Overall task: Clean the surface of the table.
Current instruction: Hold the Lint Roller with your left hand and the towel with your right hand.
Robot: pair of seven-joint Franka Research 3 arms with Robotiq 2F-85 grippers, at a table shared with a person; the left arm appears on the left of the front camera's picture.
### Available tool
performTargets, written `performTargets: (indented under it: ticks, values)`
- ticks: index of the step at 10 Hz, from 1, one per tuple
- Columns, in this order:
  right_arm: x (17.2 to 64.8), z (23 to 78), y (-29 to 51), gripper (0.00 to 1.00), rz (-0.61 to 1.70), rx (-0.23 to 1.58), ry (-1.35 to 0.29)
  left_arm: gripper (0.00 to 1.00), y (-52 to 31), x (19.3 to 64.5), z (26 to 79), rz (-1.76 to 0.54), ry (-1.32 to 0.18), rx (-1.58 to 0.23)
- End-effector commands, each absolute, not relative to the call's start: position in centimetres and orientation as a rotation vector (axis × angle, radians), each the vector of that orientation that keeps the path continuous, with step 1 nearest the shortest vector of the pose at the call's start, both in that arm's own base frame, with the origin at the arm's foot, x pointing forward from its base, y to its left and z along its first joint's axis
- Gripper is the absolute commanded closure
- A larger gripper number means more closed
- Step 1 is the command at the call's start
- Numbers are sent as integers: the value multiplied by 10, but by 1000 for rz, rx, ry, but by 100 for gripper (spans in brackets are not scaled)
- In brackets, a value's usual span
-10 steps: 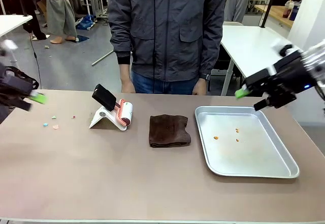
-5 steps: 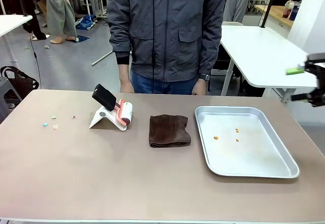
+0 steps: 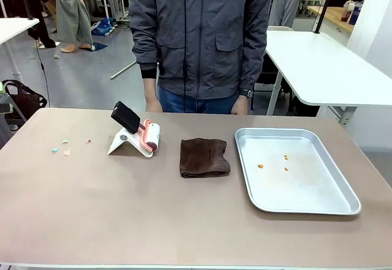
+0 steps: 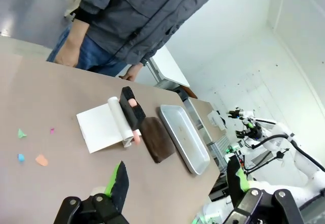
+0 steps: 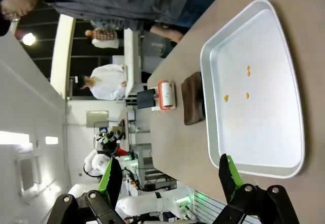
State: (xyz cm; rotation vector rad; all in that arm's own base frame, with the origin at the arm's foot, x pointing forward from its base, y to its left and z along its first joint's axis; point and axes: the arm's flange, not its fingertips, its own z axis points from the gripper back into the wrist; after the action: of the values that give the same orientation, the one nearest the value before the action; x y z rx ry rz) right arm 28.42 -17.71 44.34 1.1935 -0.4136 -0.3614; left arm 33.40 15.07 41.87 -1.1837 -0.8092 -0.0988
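Observation:
The table (image 3: pixel 184 221) has a matte tan-brown top. Small coloured scraps (image 3: pixel 66 152) lie near its left end. In the left wrist view my left gripper (image 4: pixel 177 181) hangs open above the table (image 4: pixel 61 183), with the scraps (image 4: pixel 41 159) below and to its left. My right gripper (image 5: pixel 170 178) is open too, high off the table's end beside the silver tray (image 5: pixel 254 132). Nothing sits between either pair of fingers.
A lint roller (image 3: pixel 149 136) rests on a white stand left of centre. A folded brown cloth (image 3: pixel 204 157) lies in the middle. The tray (image 3: pixel 331 178) on the right holds a few orange crumbs (image 3: pixel 260 166). A person stands at the far edge, hands (image 3: pixel 154 105) by the table.
The right gripper has drawn back past the right edge of the front view. The left gripper withdrew to the left a little earlier. Nothing on the table has moved.

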Motion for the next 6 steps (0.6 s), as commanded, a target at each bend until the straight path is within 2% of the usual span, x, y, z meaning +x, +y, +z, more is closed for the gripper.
performTargets:
  ticks: [1, 2, 6]
  values:
    - [240, 407, -126, 0, -358, 1181, -479, 0, 119, 309, 416, -25, -805, -1088]
    - [284, 443, -177, 0, -361, 1193, -414, 0, 151, 334, 419, -99, -809, -1184]
    - [284, 443, -177, 0, -361, 1193, -414, 0, 151, 334, 419, -99, -809, -1184]
